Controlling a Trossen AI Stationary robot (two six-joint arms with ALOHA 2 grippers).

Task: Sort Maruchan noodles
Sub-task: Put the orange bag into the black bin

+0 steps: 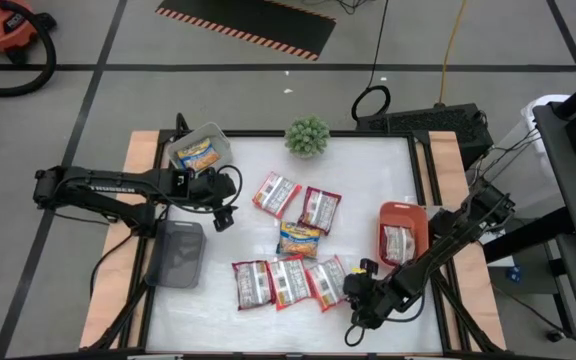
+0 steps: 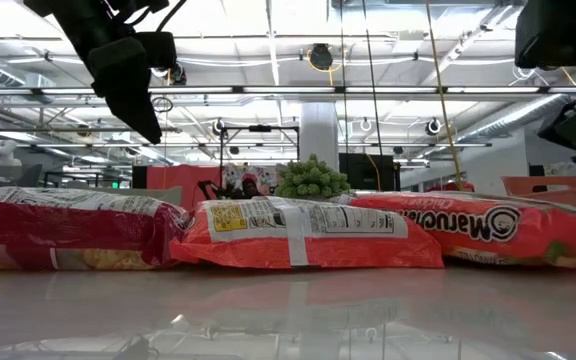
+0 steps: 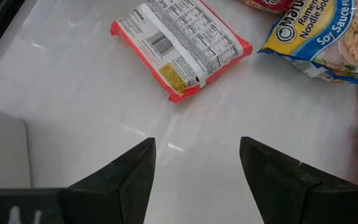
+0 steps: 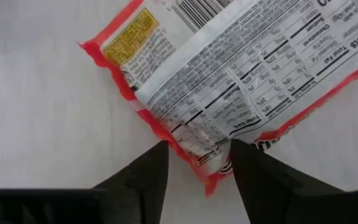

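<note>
Several Maruchan noodle packets lie flat on the white table. Three red ones form a row near the front edge [image 1: 288, 283]; two more red ones [image 1: 276, 193] and a yellow one [image 1: 299, 240] lie mid-table. My right gripper [image 4: 197, 149] is open, low over the row's right-hand red packet [image 1: 328, 282], which lies label side down; a finger stands on each side of one of its corners. My left gripper [image 3: 197, 168] hangs open above bare table at the left, with a red packet [image 3: 182, 46] ahead of it. My right gripper's open fingers [image 4: 148, 171] straddle one corner [image 4: 197, 138] of the red packet, slanting down at it from the table's right side. The packet lies flat on the table. I cannot tell whether the fingers touch it.
An orange bin [image 1: 418, 215] at the right holds a red packet. A grey bin [image 1: 218, 135] at the far left holds a yellow packet. A darker grey bin [image 1: 176, 252] sits at the near left. A green potted plant [image 1: 307, 136] stands at the far edge.
</note>
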